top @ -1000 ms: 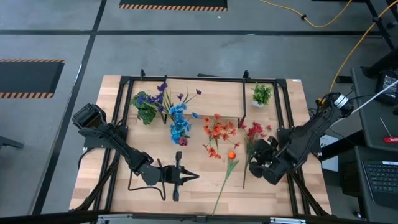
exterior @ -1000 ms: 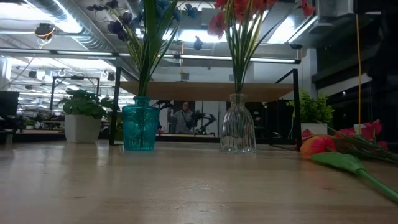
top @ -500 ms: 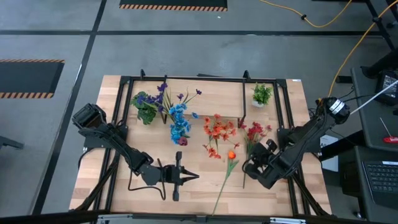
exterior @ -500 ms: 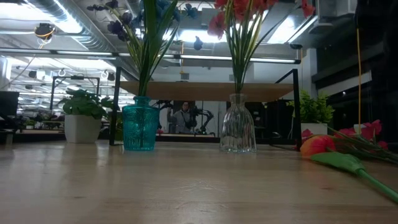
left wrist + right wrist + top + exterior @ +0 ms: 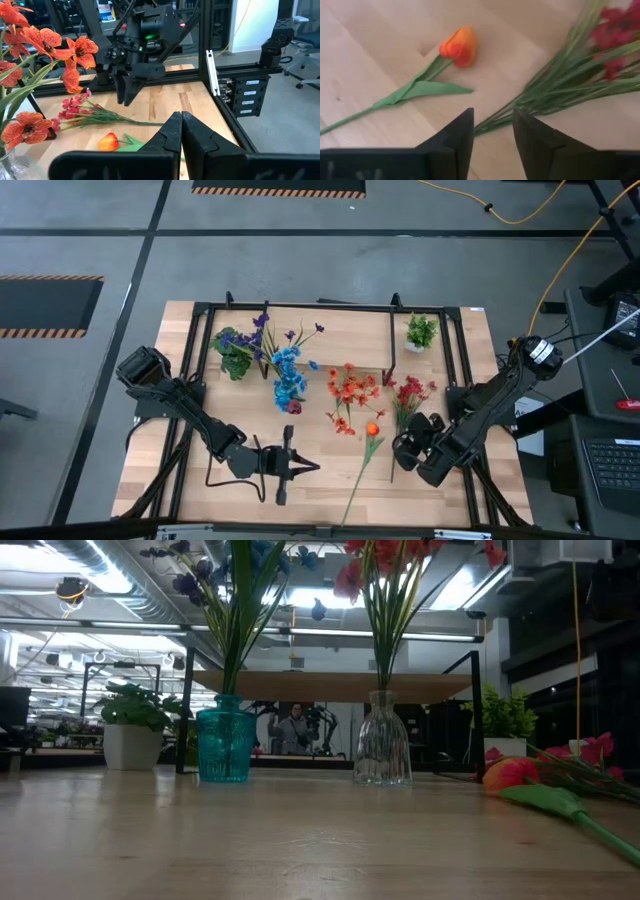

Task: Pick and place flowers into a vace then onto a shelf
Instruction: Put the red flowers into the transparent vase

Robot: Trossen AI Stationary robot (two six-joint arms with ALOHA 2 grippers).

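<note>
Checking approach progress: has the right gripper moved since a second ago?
Yes. In the high view the right gripper has shifted toward the table's near edge, along the red spray stems, relative to the fixed shelf leg.

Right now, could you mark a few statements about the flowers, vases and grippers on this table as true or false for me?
1. The right gripper hangs open above the red spray's stems. True.
2. The orange bud stands in a vase. False: it lies flat on the table, beside the red spray.
3. The left gripper is shut and holds nothing. True.
4. The clear vase is empty. False: it holds orange-red flowers.
5. The blue vase holds blue and purple flowers. True.
6. Both vases stand on the shelf. False: in the low view they stand on the table, in front of it.
</note>
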